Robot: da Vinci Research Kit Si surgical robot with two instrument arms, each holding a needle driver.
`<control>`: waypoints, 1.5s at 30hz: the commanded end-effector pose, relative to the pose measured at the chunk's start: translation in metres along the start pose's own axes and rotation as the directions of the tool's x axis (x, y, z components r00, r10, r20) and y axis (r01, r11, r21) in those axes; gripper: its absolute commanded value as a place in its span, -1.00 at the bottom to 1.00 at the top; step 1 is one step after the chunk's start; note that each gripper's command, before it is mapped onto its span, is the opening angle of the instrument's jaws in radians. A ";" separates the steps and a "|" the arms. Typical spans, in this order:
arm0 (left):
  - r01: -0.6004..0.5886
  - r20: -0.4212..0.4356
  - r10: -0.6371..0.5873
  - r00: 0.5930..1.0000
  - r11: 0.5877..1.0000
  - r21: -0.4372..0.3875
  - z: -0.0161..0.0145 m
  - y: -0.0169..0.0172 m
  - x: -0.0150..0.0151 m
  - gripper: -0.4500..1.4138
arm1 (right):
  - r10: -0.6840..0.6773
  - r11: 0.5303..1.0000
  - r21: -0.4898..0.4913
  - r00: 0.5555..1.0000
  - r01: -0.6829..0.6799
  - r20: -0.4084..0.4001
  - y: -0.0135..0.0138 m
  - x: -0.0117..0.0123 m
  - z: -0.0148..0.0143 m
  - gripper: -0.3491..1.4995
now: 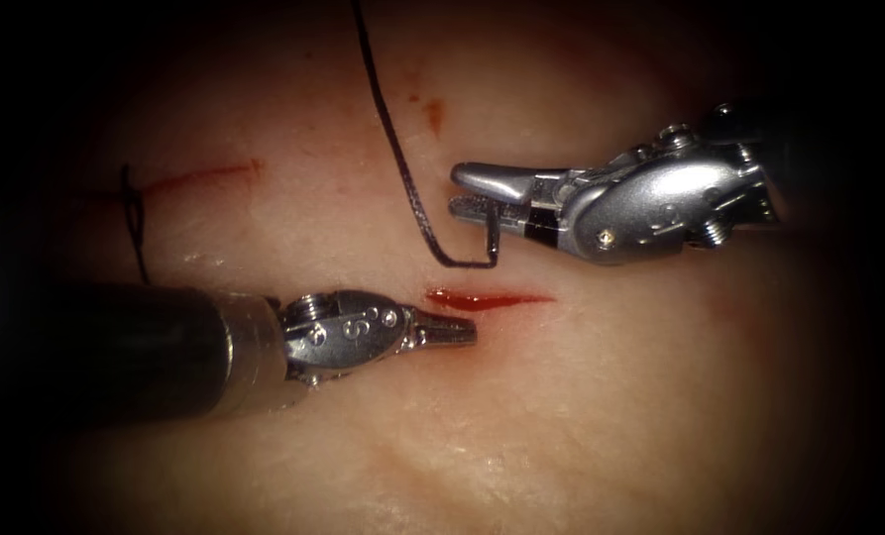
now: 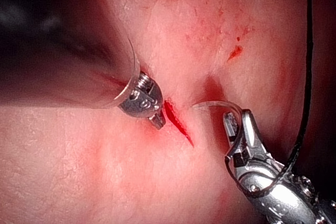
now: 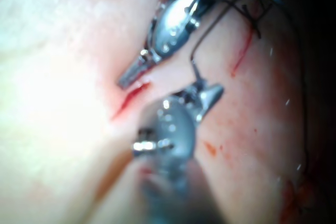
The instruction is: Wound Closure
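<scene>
The short red cut (image 1: 487,298) lies in the middle of the tissue (image 1: 581,416). My left tool (image 1: 465,333) comes in from the lower left. Its jaws are shut on nothing, with the tips right at the cut's left end (image 2: 178,124). My right tool (image 1: 456,191) hovers above the cut, its jaws closed on the curved needle (image 2: 215,104). The needle is outside the tissue and arcs from the jaws toward the cut. Black thread (image 1: 392,139) runs down from the top, bends below the right tool and rises to its jaws.
A second red cut (image 1: 204,176) lies at the upper left, with a dark stitch of thread (image 1: 133,213) across its left end. A small red spot (image 1: 433,114) marks the tissue above the right tool.
</scene>
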 end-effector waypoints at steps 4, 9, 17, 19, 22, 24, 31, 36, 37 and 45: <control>0.002 0.001 -0.002 1.000 1.000 -0.001 0.0009 0.0004 -0.0005 -0.75 | 0.048 0.999 0.012 0.999 -0.048 0.005 -0.0011 -0.0006 0.0008 -1.00; 0.001 0.004 -0.001 1.000 1.000 0.000 0.0009 0.0004 -0.0006 -0.76 | 0.092 0.996 0.017 0.996 -0.092 0.000 -0.0014 -0.0008 0.0009 -1.00; 0.000 0.009 0.000 1.000 1.000 0.001 0.0010 0.0005 -0.0007 -0.76 | 0.132 0.991 0.007 0.991 -0.133 0.012 -0.0013 -0.0010 0.0009 -1.00; 0.000 0.009 0.000 1.000 1.000 0.001 0.0010 0.0005 -0.0007 -0.76 | 0.139 0.990 -0.025 0.990 -0.139 0.017 -0.0005 -0.0010 0.0008 -1.00; 0.000 0.009 0.000 1.000 1.000 0.004 0.0012 0.0006 -0.0008 -0.76 | 0.149 0.987 -0.069 0.989 -0.149 0.004 0.0008 -0.0010 0.0007 -1.00; 0.000 0.012 0.000 1.000 1.000 0.008 0.0015 0.0007 -0.0009 -0.76 | 0.195 0.976 -0.095 0.981 -0.194 -0.004 0.0015 -0.0010 0.0009 -1.00; 0.000 0.017 -0.001 1.000 1.000 0.016 0.0020 0.0007 -0.0015 -0.76 | 0.385 0.918 -0.099 0.923 -0.384 -0.005 0.0023 -0.0016 0.0013 -1.00; 0.000 0.025 0.000 1.000 1.000 0.017 0.0022 0.0003 -0.0021 -0.76 | 0.457 0.886 -0.090 0.890 -0.454 0.009 0.0026 -0.0019 0.0015 -1.00; -0.003 0.031 0.002 1.000 1.000 0.017 0.0022 0.0002 -0.0023 -0.76 | 0.482 0.873 -0.085 0.876 -0.480 0.011 0.0025 -0.0020 0.0015 -1.00; 0.002 0.058 -0.003 0.998 1.000 0.017 0.0019 -0.0007 -0.0043 -0.78 | 0.528 0.848 -0.051 0.849 -0.527 0.017 0.0029 -0.0025 0.0016 -1.00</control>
